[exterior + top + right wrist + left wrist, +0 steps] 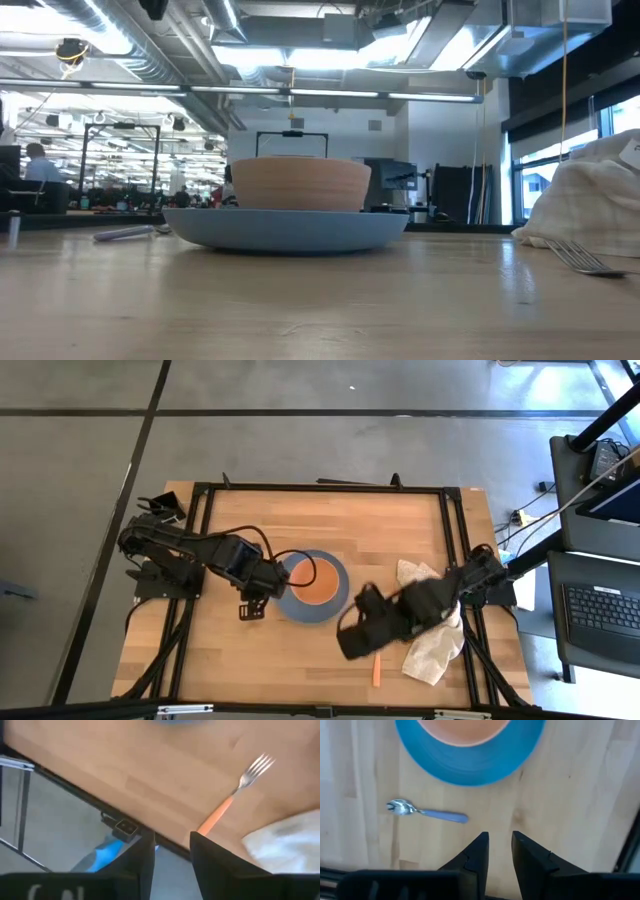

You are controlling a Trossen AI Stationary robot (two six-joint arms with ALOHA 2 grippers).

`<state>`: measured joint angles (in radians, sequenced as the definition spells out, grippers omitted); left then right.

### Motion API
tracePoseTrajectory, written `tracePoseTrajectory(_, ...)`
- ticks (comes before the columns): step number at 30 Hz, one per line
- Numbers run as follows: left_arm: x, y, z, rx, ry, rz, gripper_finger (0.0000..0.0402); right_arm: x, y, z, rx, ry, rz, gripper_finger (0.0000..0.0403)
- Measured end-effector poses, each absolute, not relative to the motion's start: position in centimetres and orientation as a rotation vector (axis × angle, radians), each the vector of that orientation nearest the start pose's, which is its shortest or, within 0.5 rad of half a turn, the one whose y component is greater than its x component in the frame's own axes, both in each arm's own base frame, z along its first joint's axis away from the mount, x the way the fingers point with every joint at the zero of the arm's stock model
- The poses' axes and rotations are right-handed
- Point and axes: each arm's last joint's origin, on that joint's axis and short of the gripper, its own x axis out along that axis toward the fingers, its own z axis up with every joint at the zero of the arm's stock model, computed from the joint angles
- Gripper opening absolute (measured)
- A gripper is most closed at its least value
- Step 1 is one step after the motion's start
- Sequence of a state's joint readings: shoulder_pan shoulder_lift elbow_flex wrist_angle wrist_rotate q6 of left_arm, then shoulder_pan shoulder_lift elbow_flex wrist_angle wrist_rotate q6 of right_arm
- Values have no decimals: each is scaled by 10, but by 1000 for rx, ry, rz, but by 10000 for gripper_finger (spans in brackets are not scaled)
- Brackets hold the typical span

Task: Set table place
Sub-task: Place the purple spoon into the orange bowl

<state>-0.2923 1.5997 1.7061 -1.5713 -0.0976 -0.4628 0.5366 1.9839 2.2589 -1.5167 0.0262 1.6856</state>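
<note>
The round blue plate (300, 603) lies on the table (330, 520) with the orange bowl (320, 580) standing in it. The lilac-handled spoon (427, 813) lies flat on the wood left of the plate; it also shows in the low view (130, 232). The orange-handled fork (235, 795) lies flat near the table's near edge, beside the off-white cloth (435, 640). My left gripper (499, 837) hovers over the wood left of the plate, open a little and empty. My right gripper (171, 840) hovers above the near edge by the fork's handle end, open and empty.
The crumpled cloth (590, 200) lies heaped at the table's right, partly under my right arm. The table's black frame (75, 795) runs close below my right gripper. Bare wood shows at the far side and the near left (240, 660).
</note>
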Motion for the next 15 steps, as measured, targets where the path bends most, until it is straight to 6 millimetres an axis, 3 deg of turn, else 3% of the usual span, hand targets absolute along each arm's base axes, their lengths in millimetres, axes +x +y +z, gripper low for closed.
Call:
tracePoseTrajectory(3, 263, -77, 358, -83, 1418, 191, 79, 323, 214, 359, 1148, 1195, -698, 125)
tracePoseTrajectory(7, 263, -77, 358, -80, 1417, 192, 76, 311, 237, 314, 1141, 1321, -883, 125)
tracePoseTrajectory(12, 263, -76, 358, -55, 1406, 213, 68, 291, 247, 259, 1128, 1376, -1161, 125)
tracePoseTrajectory(15, 263, -76, 358, -53, 1405, 213, 65, 296, 253, 234, 1194, 1272, -1118, 125)
